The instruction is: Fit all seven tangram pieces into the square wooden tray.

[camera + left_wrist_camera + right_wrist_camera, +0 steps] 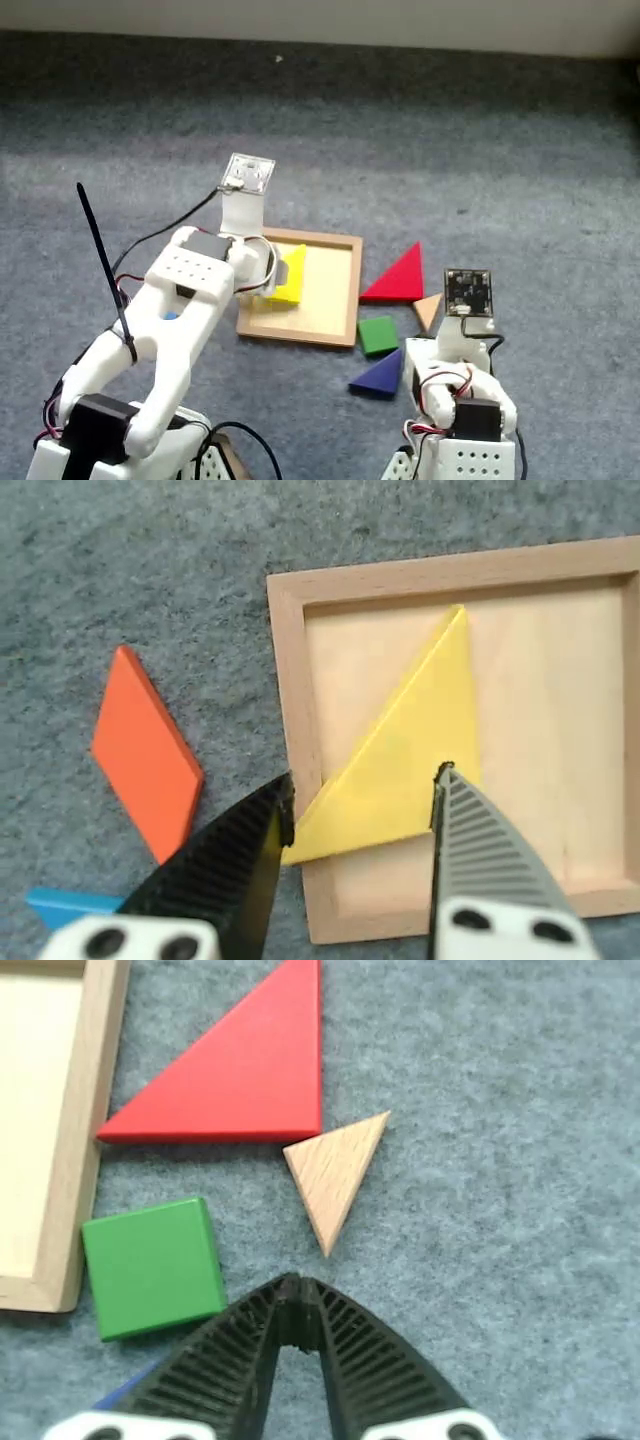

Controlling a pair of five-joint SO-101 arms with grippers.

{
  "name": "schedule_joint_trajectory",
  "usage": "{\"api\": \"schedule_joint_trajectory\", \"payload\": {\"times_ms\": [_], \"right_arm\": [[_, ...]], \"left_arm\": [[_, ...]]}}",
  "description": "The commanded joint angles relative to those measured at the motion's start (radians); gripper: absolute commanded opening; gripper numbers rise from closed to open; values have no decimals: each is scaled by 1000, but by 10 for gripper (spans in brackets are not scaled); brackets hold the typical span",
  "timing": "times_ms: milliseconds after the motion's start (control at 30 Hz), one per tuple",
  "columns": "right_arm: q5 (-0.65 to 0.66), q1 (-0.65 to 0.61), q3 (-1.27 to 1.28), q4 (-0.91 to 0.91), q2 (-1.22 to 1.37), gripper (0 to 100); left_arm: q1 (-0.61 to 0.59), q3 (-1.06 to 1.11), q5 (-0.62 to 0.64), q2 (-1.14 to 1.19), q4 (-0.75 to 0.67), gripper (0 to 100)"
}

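Only the yellow triangle (400, 770) was in the tray (284, 680), between the open jaws of the left gripper (365, 777). The red triangle (400, 278) and others were left outside, at three o'clock. The right gripper (300, 1285) was closed, empty.

Light-blue piece (58, 904) cut by frame edge; left arm (185, 290) hides tray (322, 238) corner, part of yellow triangle (292, 285).

One tray (285, 660), one square (152, 1267), one parallelogram (145, 750), four sure triangles (240, 1070), perhaps a light-blue fifth (60, 905).
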Motion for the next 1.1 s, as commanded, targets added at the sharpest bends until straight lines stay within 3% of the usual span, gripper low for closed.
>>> {"api": "schedule_joint_trajectory", "payload": {"times_ms": [0,333,467,667,800,1067], "right_arm": [[9,10,150,7,-12,9],[9,10,150,7,-12,9],[9,10,150,7,-12,9],[9,10,150,7,-12,9],[9,10,150,7,-12,9],[9,10,150,7,-12,9]], "left_arm": [[-15,-44,6,-15,3,235],[36,-113,3,-15,40,234],[124,-176,-98,-2,101,235],[128,-193,-161,21,103,236],[111,-275,-169,173,110,245],[76,-576,-216,498,264,270]]}}
